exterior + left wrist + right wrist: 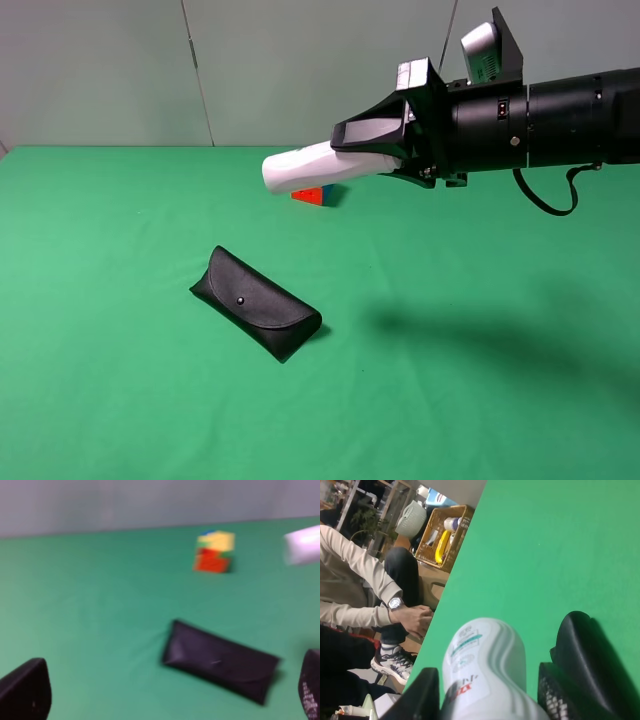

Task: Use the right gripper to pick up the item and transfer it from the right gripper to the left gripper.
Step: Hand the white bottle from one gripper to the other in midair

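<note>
My right gripper [385, 150] is shut on the item, a small white contoured bottle [312, 166], and holds it level high above the green table, its free end pointing left. In the right wrist view the bottle [487, 670] sits between the black fingers [585, 660], with printing on its side; its brush cap is hidden. The left arm is out of the exterior high view. In the blurred left wrist view the left gripper [170, 690] has its two fingertips [25, 690] far apart and empty, and the bottle's white end [302, 545] shows at the edge.
A black glasses case [256, 302] lies on the table left of centre, also in the left wrist view [220, 661]. A multicoloured puzzle cube [312, 195] sits behind the bottle, also in the left wrist view [214, 552]. A seated person [365, 595] and a wicker basket [442, 535] are beyond the table edge.
</note>
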Action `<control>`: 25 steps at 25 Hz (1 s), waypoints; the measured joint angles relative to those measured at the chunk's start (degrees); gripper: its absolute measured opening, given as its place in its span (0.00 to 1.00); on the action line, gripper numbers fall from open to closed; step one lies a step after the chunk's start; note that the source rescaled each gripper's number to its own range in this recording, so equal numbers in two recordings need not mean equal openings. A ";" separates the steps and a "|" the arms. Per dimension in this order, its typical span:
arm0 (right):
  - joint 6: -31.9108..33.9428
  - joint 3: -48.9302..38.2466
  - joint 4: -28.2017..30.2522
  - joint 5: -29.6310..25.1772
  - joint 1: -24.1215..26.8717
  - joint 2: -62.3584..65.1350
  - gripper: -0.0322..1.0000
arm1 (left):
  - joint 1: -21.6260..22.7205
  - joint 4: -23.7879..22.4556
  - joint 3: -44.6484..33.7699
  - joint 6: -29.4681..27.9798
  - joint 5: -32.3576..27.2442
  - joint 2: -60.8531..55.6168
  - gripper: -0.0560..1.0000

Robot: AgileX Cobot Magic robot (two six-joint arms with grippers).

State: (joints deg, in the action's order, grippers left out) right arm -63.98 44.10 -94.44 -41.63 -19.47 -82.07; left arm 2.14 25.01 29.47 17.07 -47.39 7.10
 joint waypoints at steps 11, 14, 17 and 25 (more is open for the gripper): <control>-0.18 0.00 0.05 -0.03 0.00 0.00 0.03 | -0.12 29.72 0.38 32.84 3.41 16.68 0.98; -0.24 0.00 0.05 -0.03 0.00 0.00 0.03 | -0.19 33.27 0.69 40.03 3.44 19.34 0.98; -0.24 0.00 0.05 -0.03 0.00 0.00 0.03 | -0.36 35.33 0.95 45.22 3.44 21.68 0.98; -0.24 0.00 0.05 -0.03 0.00 0.00 0.03 | -2.96 39.06 0.95 61.37 2.67 30.51 0.98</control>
State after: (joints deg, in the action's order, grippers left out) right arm -64.22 44.10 -94.38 -41.66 -19.47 -82.07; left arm -0.83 64.07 30.41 78.44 -44.72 37.61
